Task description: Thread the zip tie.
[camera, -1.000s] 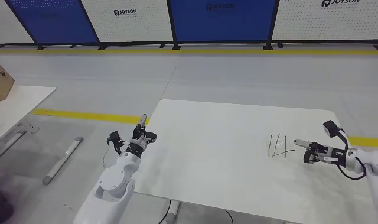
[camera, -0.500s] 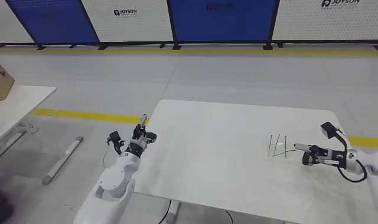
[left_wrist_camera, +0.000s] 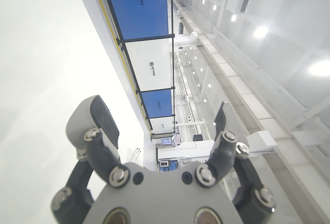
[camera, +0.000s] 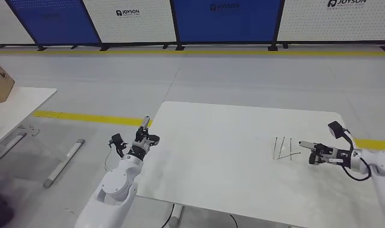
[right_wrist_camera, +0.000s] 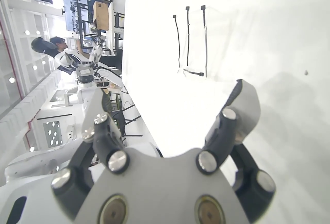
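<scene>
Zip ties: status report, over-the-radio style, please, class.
Left gripper open, at table edge. Right gripper open, just short of zip ties, none held. Ties flat on table, unthreaded. Nothing between right gripper and ties.

white table, 4 black zip ties lying close together

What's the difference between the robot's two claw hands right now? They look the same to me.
The right gripper sits close to the zip ties, over the table; the left gripper is at the table's opposite edge, far from them. The right gripper points at the zip ties; the left gripper points along the table's edge, toward the wall panels. Shared: both are open and hold nothing.
</scene>
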Robot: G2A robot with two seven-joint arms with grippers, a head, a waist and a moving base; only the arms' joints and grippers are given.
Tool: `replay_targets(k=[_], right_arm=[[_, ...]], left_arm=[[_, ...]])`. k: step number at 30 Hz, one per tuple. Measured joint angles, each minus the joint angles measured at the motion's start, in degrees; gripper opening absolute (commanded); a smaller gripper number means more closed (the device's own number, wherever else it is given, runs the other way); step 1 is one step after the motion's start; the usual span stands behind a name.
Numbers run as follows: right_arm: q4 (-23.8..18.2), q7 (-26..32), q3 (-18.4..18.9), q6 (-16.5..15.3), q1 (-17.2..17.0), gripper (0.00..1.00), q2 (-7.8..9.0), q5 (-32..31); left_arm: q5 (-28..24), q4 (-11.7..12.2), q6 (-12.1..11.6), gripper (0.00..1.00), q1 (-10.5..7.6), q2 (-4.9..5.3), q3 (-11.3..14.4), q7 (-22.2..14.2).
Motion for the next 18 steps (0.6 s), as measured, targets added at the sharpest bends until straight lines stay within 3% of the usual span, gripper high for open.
replay_targets(k=[7,8,9,11,13,15,18], right_arm=[[4.75,-1.72,-2.75,-0.28,2.51,1.00,-0.85,-0.42],[5.42,-1.79,-2.94,-0.47,2.81,0.95,-0.92,-0.30],[6.22,-1.80,-3.22,-0.74,3.19,0.82,-1.01,-0.20],[7.25,-1.82,-3.72,-0.99,3.73,0.76,-1.17,-0.26],[8.21,-1.96,-4.30,-1.24,4.30,0.56,-1.36,-0.40],[9.14,-1.97,-4.73,-1.42,4.80,0.62,-1.51,-0.31],[10.37,-1.66,-5.30,-1.57,5.51,0.57,-1.73,-0.02]], left_arm=[[0.00,0.00,0.00,1.00,0.00,0.00,0.00,0.00],[0.00,0.00,0.00,1.00,0.00,0.00,0.00,0.00],[0.00,0.00,0.00,1.00,0.00,0.00,0.00,0.00],[0.00,0.00,0.00,1.00,0.00,0.00,0.00,0.00],[0.00,0.00,0.00,1.00,0.00,0.00,0.00,0.00],[0.00,0.00,0.00,1.00,0.00,0.00,0.00,0.00],[0.00,0.00,0.00,1.00,0.00,0.00,0.00,0.00]])
